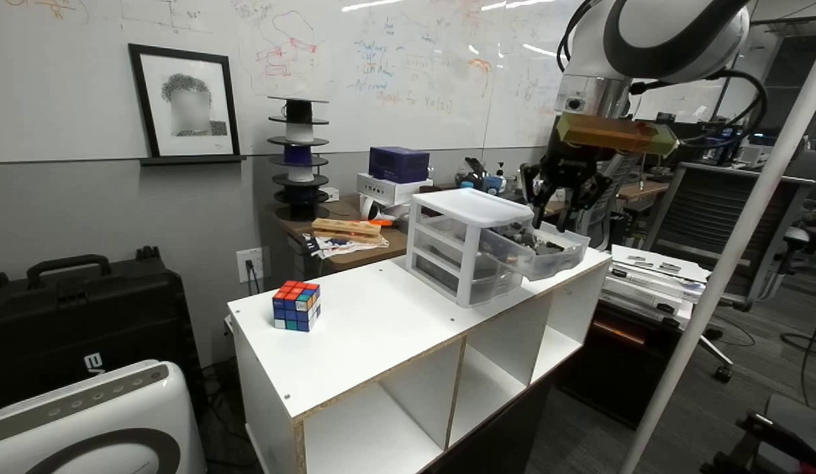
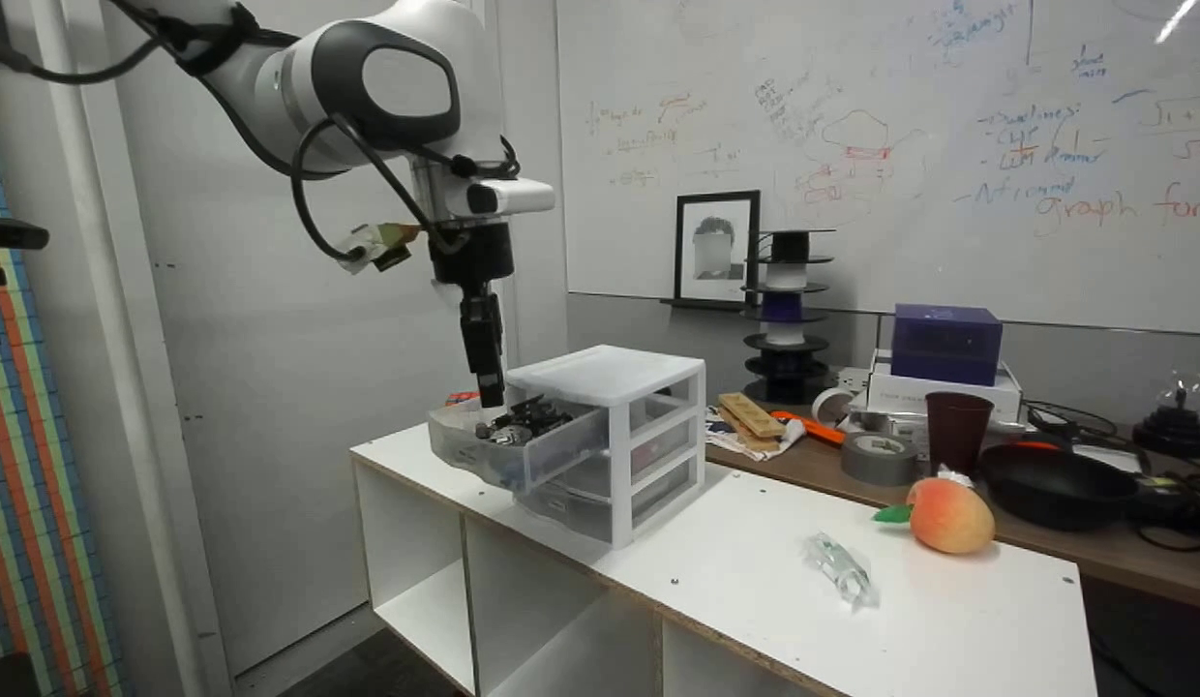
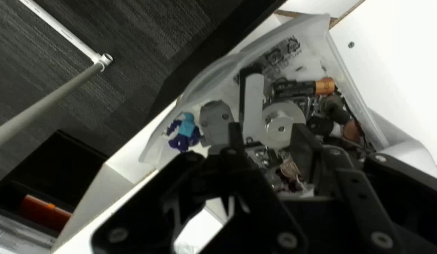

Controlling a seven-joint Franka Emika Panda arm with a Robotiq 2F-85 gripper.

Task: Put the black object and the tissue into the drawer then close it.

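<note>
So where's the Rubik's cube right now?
In an exterior view, the cube sits atop the white shelf near its left end, left of the drawer unit.

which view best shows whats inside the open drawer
The wrist view: it looks down into the drawer, separating its contents, though the gripper hides some. Both exterior views, looking obliquely, show a mostly dark jumble.

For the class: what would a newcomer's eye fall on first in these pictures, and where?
Probably the big white arm, its dark tool pointing down over a pulled-out drawer jumbled with small parts. After that, bright colours: in an exterior view, a puzzle cube near an end of the white cabinet top; also in an exterior view, a peach-coloured fruit with a green leaf, near its edge.
</note>
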